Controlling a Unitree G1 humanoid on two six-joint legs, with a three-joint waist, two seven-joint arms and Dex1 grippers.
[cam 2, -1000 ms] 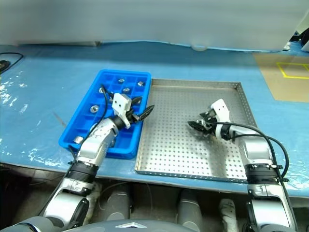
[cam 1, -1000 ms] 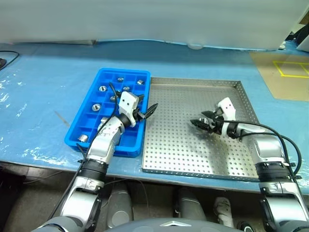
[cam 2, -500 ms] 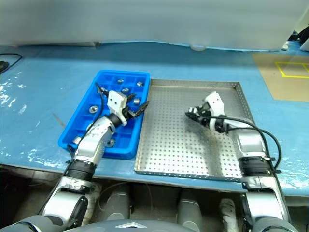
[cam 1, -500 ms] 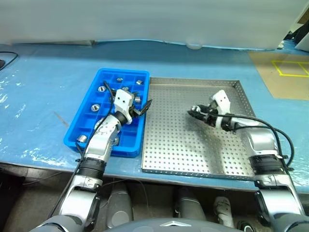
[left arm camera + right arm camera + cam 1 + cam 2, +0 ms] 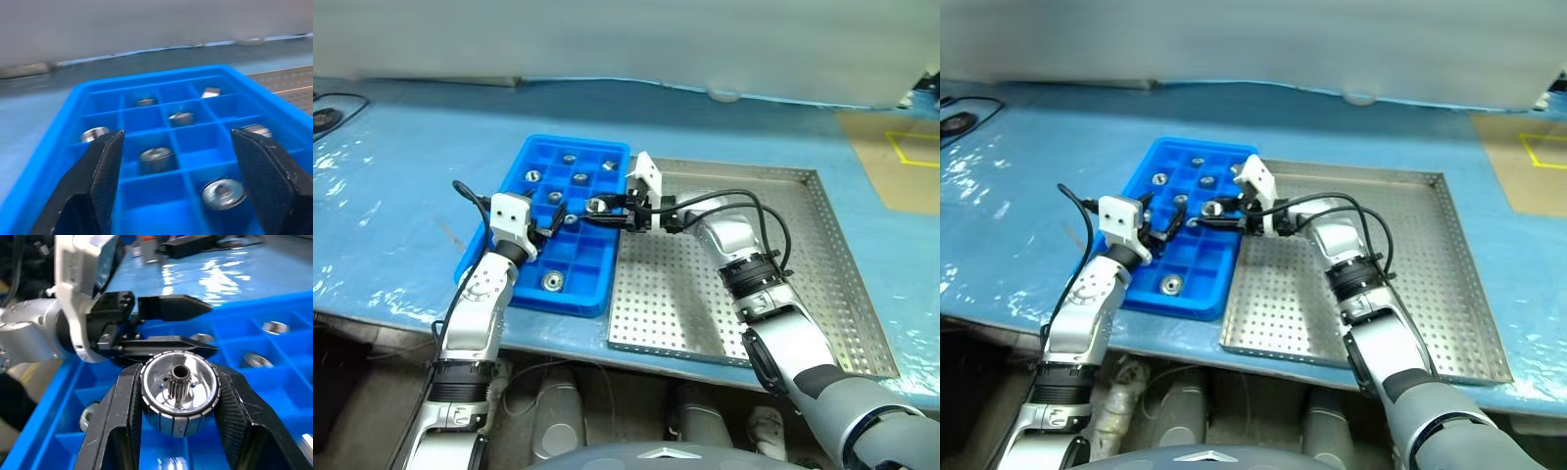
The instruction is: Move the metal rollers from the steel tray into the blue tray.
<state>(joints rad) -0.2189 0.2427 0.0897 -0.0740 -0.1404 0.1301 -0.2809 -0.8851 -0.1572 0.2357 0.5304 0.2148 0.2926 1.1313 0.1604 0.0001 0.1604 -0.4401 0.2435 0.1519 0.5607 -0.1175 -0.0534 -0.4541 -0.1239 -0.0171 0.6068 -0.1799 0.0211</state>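
R arm (image 5: 724,230) swung over blue tray (image 5: 530,284), roller (image 5: 178,391) gripped

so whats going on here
A humanoid robot is moving metal rollers into the blue tray. Its right tool is shut on a roller and holds it over the tray's compartments, several of which already hold rollers. The left tool hangs open over the same tray. The steel tray sits alongside.

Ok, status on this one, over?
Right claw shut on roller, over blue tray. Left claw open, close ahead. Steel tray looks bare.
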